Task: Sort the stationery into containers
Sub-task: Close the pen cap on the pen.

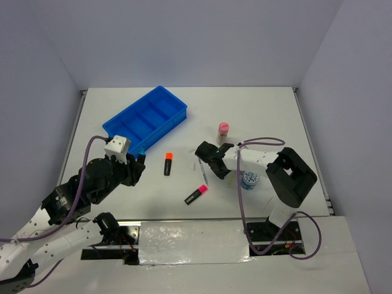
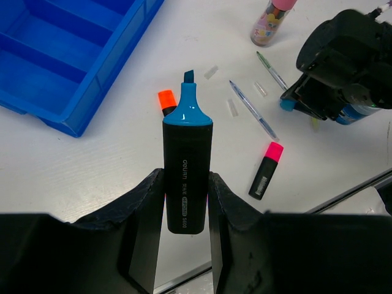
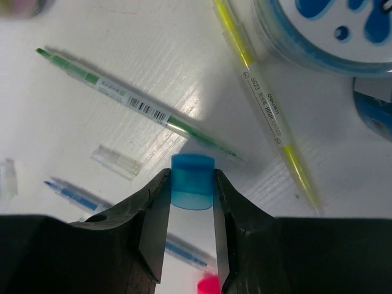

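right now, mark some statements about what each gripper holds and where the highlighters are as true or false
1. The left gripper holds a black highlighter with its blue tip bare. True.
2. The orange-capped highlighter lies in the blue tray. False: it lies on the table, beside the tray.
3. The right gripper pinches a blue cap. True.
4. The pink-capped highlighter stands upright. False: it lies flat on the table.
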`<act>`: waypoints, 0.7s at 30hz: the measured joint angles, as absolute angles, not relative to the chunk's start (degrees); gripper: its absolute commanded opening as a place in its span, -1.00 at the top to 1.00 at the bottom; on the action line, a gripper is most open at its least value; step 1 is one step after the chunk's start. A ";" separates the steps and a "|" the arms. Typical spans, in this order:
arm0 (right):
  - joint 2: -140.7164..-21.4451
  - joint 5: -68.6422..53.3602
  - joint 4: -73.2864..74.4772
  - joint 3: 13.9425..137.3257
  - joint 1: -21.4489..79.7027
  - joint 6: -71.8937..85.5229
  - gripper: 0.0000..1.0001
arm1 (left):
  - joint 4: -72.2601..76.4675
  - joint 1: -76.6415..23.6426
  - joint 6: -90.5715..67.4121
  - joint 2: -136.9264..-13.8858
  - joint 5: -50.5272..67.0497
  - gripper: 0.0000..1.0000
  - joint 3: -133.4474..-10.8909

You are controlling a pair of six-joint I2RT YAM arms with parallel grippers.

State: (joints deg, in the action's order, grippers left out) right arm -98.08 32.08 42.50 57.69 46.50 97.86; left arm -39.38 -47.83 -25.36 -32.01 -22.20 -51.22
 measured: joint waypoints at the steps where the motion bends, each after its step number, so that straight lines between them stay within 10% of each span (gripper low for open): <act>1: -97.01 32.16 42.65 57.41 46.59 97.60 0.61 | -39.38 -47.83 -25.36 -31.99 -22.15 0.99 -51.22; 21: -51.05 12.91 -11.40 43.35 48.99 37.67 0.72 | -13.85 -47.83 -33.26 -32.97 3.18 1.00 -44.42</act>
